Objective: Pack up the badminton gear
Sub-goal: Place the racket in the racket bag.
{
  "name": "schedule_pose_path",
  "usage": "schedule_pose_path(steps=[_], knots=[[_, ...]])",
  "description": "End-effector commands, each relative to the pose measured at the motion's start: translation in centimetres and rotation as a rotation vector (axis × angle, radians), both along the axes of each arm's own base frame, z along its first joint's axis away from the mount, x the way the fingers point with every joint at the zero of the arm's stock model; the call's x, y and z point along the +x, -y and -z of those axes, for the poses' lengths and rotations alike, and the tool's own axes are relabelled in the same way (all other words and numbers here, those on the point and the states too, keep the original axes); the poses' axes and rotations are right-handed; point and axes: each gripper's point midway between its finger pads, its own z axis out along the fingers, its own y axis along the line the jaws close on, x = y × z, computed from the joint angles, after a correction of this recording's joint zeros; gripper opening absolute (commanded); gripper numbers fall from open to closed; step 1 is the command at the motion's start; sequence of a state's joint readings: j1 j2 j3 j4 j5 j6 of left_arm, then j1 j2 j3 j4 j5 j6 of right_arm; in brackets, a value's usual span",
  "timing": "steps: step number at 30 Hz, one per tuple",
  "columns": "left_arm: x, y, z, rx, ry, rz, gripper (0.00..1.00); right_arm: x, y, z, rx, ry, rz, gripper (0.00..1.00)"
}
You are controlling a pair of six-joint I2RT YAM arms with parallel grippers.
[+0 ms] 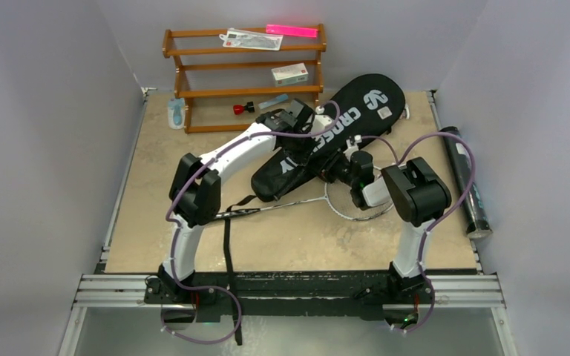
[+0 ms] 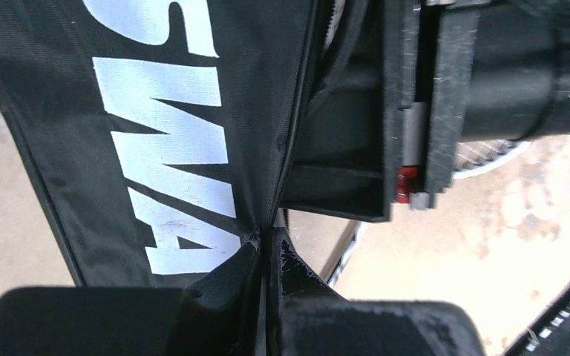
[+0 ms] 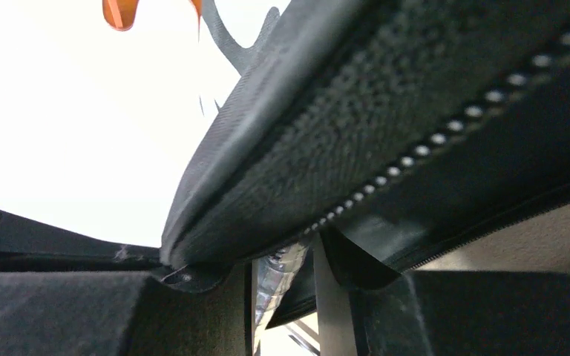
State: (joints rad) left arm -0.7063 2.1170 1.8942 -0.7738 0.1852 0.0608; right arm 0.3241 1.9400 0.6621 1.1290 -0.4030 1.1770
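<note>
Where the top view takes in the whole table, the holdings count as follows.

- **Bag:** one long black bag with white lettering CROSSWAY. It lies aslant at the table's middle, wide end toward the far right.
- **Racket:** one in sight, a silver-framed racket. It lies flat on the table just nearer than the bag, with its head partly under the right arm and its black handle toward the left arm.
- **Tube:** one dark cylindrical tube, lying along the right edge, well apart from the bag.
- **Strap:** one black strap, running to the near edge.
- **Rack:** one brown wooden rack at the far wall. It bears one pink strip on top and one small white box lower down.
- **Grippers:** two.
  - The left gripper has its fingers pressed together, pinching a fold of the bag's fabric beside the lettering.
  - The right gripper is at the bag's near edge, fingers part-way apart. Black bag edging and something silvery sit in the gap, and whether it clamps them cannot be told.
</note>
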Motion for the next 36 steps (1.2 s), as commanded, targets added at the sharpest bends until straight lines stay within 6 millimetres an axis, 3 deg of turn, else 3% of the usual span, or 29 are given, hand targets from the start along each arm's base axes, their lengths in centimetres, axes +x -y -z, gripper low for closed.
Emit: schedule_pose_path(steps=[1, 7, 16, 21, 24, 29, 33, 36], knots=[[-3.8, 2.5, -2.9, -0.171, -0.178, 0.094, 0.0, 4.2, 1.6, -5.2, 0.029, 0.255, 0.083, 0.0], [-7.0, 5.2, -5.2, -0.379, -0.381, 0.203, 0.0, 5.1, 1.1, -6.5, 0.085, 0.333, 0.081, 0.0], [-6.2, 4.6, -5.0, -0.405, -0.434, 0.183, 0.0, 5.4, 1.1, -7.0, 0.101, 0.384, 0.093, 0.0], [-3.1, 2.6, -3.3, -0.242, -0.267, 0.075, 0.02, 5.9, 1.3, -6.0, 0.053, 0.328, 0.107, 0.0], [-0.5, 0.6, -3.8, -0.13, -0.074, -0.013, 0.21, 6.2, 1.5, -6.3, 0.039, 0.353, 0.117, 0.0], [3.4, -2.9, -5.2, 0.013, 0.296, -0.132, 0.37, 6.5, 0.7, -7.2, 0.049, 0.366, 0.084, 0.0], [5.2, -5.2, -4.9, 0.1, 0.441, -0.201, 0.5, 6.2, 0.2, -7.0, 0.04, 0.355, 0.074, 0.0], [6.0, -5.8, -4.2, 0.134, 0.493, -0.203, 0.54, 6.1, 0.0, -6.8, 0.038, 0.346, 0.065, 0.0]])
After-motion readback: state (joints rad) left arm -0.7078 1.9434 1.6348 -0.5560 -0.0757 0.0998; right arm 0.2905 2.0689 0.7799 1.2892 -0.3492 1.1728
